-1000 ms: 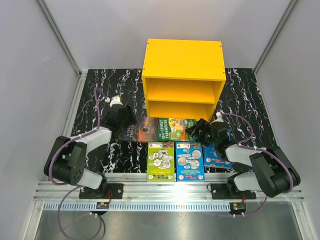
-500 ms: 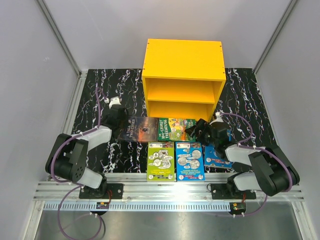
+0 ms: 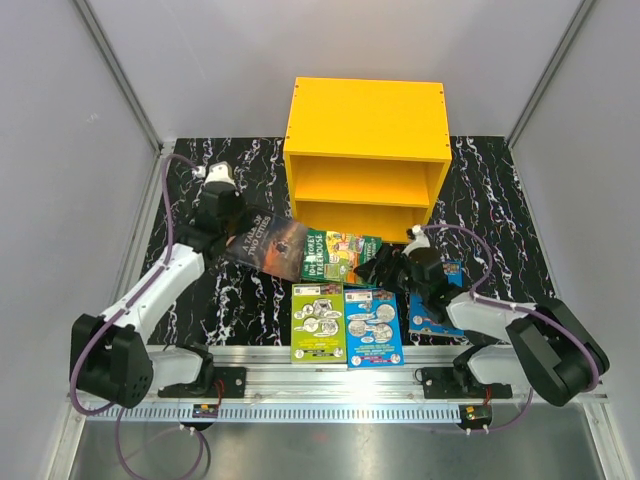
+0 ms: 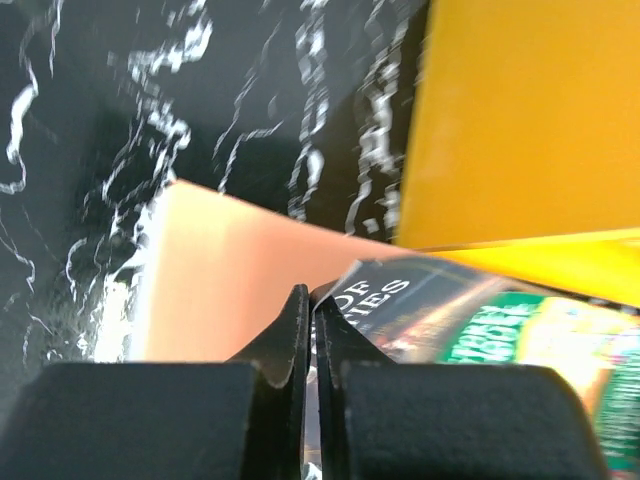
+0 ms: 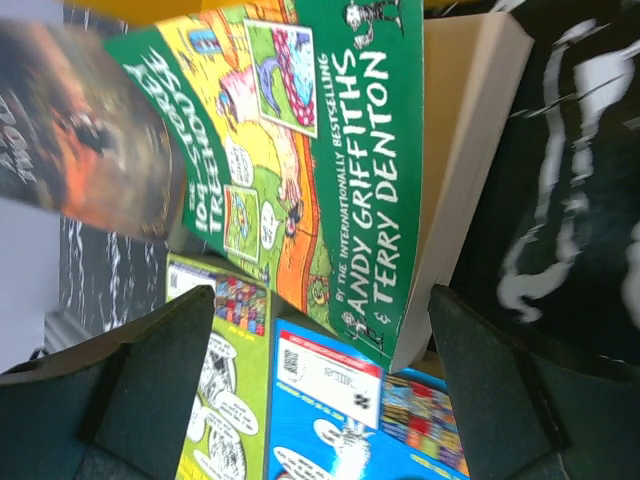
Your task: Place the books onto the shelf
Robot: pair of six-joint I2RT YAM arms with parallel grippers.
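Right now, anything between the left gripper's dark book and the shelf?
Both shelf compartments look empty. A green book lies flat before the lower opening, the open right gripper over it, both near the path of the dark book in the left gripper.

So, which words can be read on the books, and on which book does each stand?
"A TALE OF TWO CITIES": dark book.
"BY THE INTERNATIONALLY BESTSELLING ANDY GRIFFITHS & TERRY DENTON": green book; its title is "THE 104-STOREY TREEHOUSE".
Lime book, blue book: cover print too small to read.
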